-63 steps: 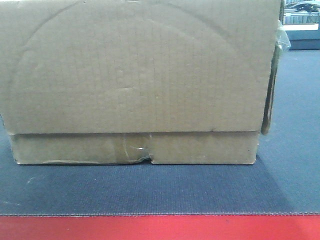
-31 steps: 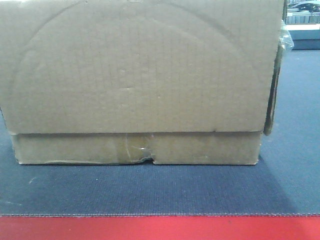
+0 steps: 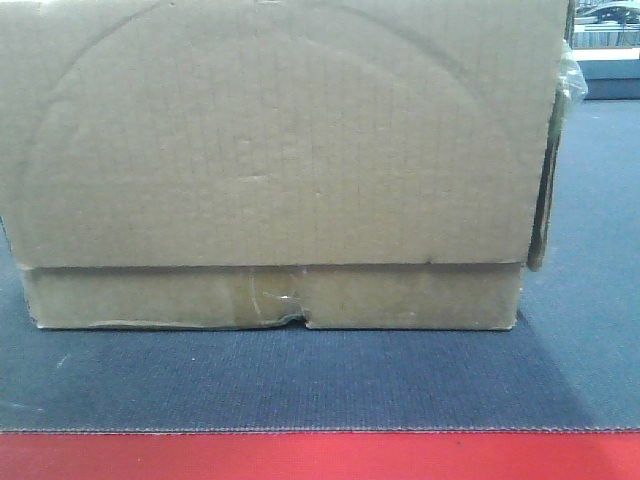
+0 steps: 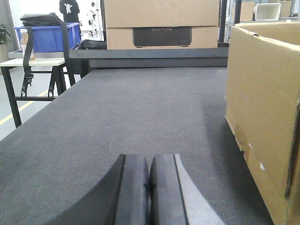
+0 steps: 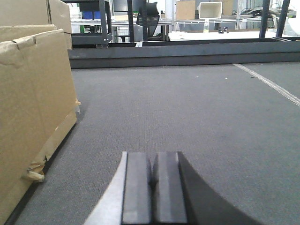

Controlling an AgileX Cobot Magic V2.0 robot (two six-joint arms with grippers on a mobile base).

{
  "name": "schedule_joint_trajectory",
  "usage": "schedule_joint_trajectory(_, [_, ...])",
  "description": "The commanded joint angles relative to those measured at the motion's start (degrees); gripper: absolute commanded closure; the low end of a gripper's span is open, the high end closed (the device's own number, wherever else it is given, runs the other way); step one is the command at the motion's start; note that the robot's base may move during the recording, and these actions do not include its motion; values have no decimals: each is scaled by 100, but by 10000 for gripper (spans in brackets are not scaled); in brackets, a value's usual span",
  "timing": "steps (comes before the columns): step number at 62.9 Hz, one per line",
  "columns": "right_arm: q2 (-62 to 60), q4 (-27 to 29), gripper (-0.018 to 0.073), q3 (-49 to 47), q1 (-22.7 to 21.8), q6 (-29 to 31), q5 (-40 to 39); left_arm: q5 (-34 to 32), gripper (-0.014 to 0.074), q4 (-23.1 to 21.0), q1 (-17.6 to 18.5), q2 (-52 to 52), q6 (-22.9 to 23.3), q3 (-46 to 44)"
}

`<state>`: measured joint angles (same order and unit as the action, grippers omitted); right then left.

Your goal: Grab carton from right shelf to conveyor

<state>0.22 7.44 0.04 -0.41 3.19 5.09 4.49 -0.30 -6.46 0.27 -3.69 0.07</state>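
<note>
carton (image 3: 270, 140) — plain brown, curved crease on face, wrinkled clear tape on bottom band | resting on conveyor (image 3: 300, 385) surface — red edge strip | left gripper (image 4: 149, 187) fingers pressed together, empty | right gripper (image 5: 152, 187) fingers likewise

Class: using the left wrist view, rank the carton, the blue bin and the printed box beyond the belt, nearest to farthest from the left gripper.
1. Carton, right of the left gripper.
2. Printed box, straight ahead past the belt's end.
3. Blue bin, far left on a table, seemingly farthest.
</note>
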Motion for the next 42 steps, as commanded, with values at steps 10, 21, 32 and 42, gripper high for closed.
schedule_joint_trajectory(10, [-22,-42,627,-4,-28,40,-155,-95,582,-29,-19,-27,-41,-7])
schedule_joint_trajectory(21, [-22,-42,627,-4,-28,40,-155,-95,582,-29,-19,-27,-41,-7])
schedule_joint_trajectory(32, [-22,-42,627,-4,-28,40,-155,-95,582,-29,-19,-27,-41,-7])
schedule_joint_trajectory(42, [-22,-42,627,-4,-28,40,-155,-95,582,-29,-19,-27,-41,-7])
